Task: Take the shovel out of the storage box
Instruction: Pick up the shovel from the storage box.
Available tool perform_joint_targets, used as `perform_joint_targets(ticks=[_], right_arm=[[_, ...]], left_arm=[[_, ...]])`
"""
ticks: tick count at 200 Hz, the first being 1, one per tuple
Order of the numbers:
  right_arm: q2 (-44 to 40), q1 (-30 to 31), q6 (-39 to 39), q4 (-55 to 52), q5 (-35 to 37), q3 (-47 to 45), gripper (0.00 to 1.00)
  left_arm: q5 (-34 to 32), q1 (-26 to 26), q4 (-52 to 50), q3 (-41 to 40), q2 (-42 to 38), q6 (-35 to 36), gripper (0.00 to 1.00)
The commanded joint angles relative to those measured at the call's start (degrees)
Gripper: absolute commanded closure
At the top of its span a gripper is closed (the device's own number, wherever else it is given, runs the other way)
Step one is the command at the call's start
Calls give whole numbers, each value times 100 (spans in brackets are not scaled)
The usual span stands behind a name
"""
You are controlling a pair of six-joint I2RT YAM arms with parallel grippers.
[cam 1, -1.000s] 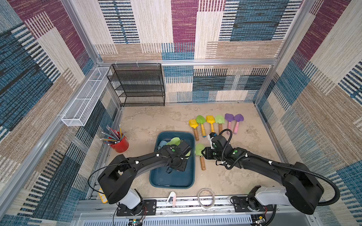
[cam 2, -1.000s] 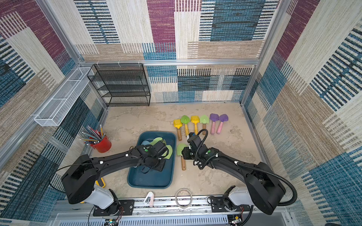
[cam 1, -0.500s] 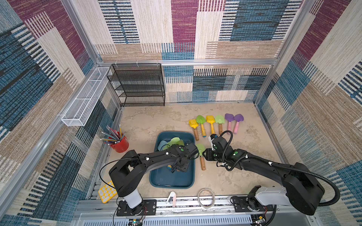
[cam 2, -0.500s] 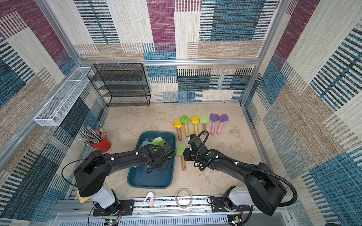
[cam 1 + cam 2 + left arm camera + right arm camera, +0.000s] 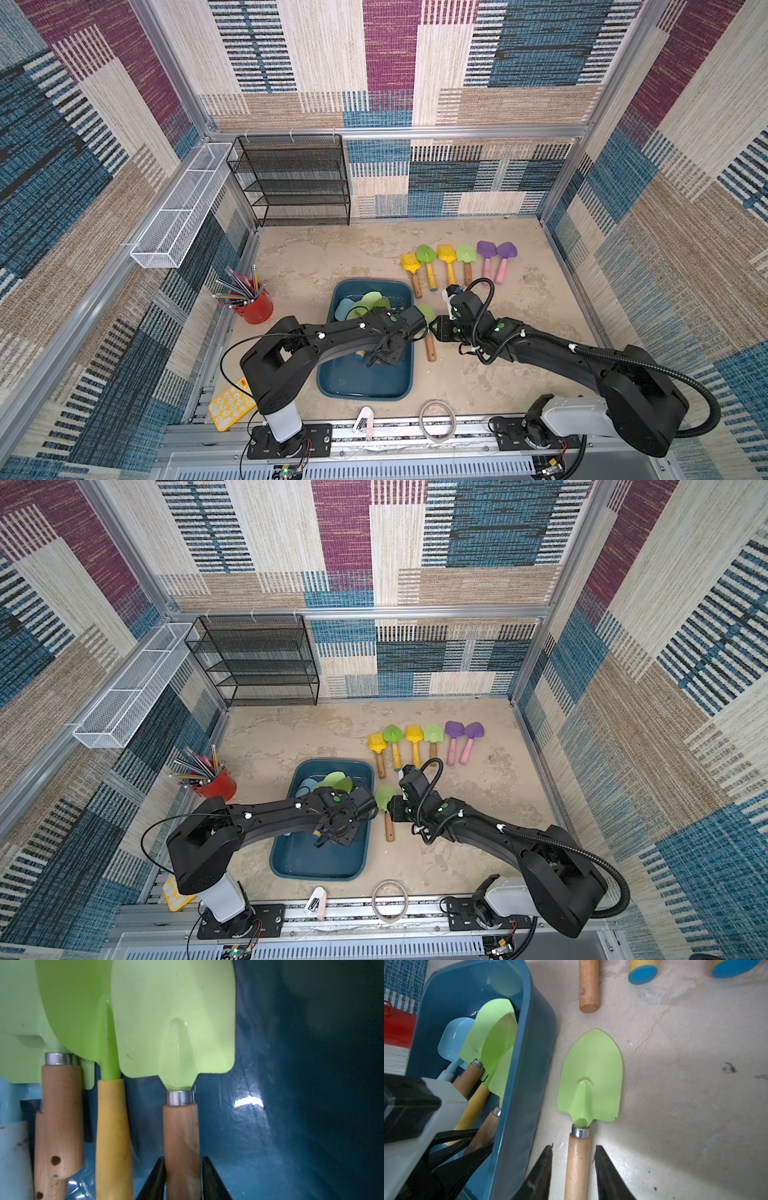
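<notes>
The dark teal storage box (image 5: 365,392) (image 5: 316,864) sits at the front middle of the table, with several shovels lying inside. My left gripper (image 5: 182,1159) (image 5: 380,357) is down in the box, closing on the wooden handle of a light-green shovel (image 5: 174,1028), a finger on each side. Beside it lie a green shovel with a yellow handle (image 5: 112,1126) and another with a wooden handle (image 5: 60,1105). My right gripper (image 5: 574,1147) (image 5: 436,328) hovers open above the handle of a green shovel (image 5: 591,1074) (image 5: 427,313) lying on the table just right of the box.
Several yellow, green and purple shovels (image 5: 457,257) lie in a row behind the right arm. A red pencil cup (image 5: 255,305) stands left of the box. A black mesh rack (image 5: 299,183) and a white wire basket (image 5: 178,208) are at the back left. A tape ring (image 5: 437,419) lies at the front edge.
My left gripper has reached further into the box and its fingers are closing onto the shovel handle; the left elbow swung right. The right arm has barely moved.
</notes>
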Motion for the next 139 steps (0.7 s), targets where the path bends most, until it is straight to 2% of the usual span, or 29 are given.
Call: perform_joint_targets(ticks=[1, 48, 139], right_arm=[[-46, 9, 39, 167, 38, -27, 63], [-156, 9, 48, 165, 60, -45, 63], [-487, 9, -4, 164, -104, 95, 61]], left_arm=[[-125, -15, -139, 48, 29, -69, 71], [-249, -29, -242, 61, -70, -182, 83], [-636, 54, -775, 196, -813, -368, 84]])
